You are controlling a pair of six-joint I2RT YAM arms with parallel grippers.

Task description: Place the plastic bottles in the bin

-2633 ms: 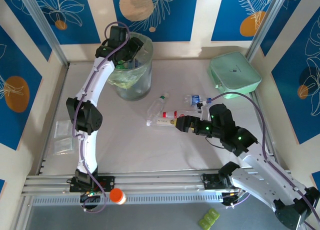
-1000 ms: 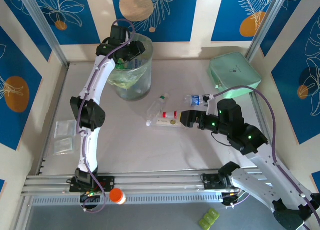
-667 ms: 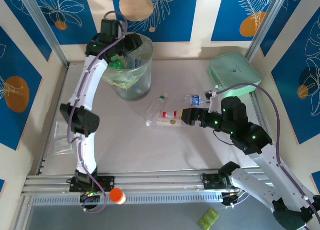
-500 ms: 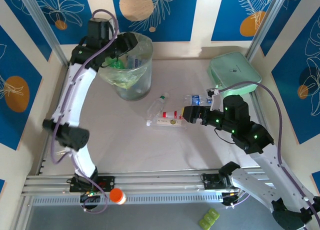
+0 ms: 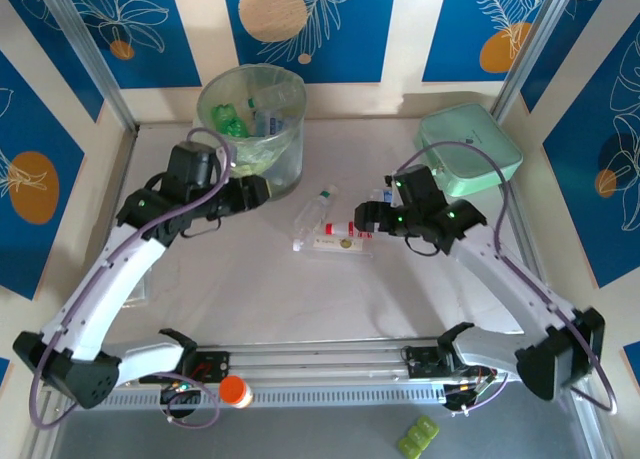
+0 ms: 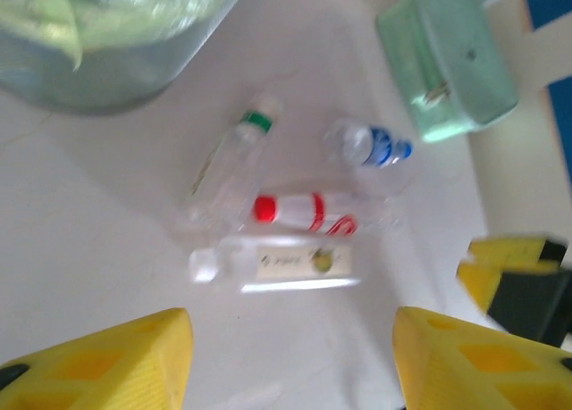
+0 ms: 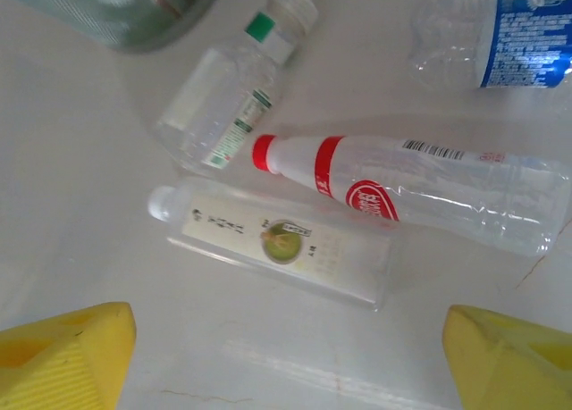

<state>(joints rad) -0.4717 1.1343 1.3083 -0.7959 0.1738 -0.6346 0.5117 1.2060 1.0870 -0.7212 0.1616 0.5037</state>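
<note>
Four plastic bottles lie clustered at the centre of the worktop (image 5: 250, 279): a flat white-capped bottle (image 7: 286, 245) with a pale label, a red-capped bottle (image 7: 393, 191) just beside it at its 1 o'clock, a green-banded bottle (image 7: 232, 93) at 11 o'clock and a blue-labelled bottle (image 7: 500, 39) further out at 2 o'clock. More bottles already sit in the bin (image 5: 302, 97), which stands at 11 o'clock of the cluster. The right claw (image 7: 288, 347) hovers over the pale-labelled bottle with its jaws spread wide and empty. The left claw (image 6: 293, 330), less widely open but also empty, faces the same group from the bin side. The step in hand looks like a first pick from the cluster. The right jaws appear lined up along the nearest bottle's length, so turning the wrist to close across its narrow body should give a surer hold. A mid-body grip, kept off the red-capped neighbour, would likely stop the thin plastic from slipping out. The mint-green case (image 5: 470, 149) at 2 o'clock is no part of the job
</note>
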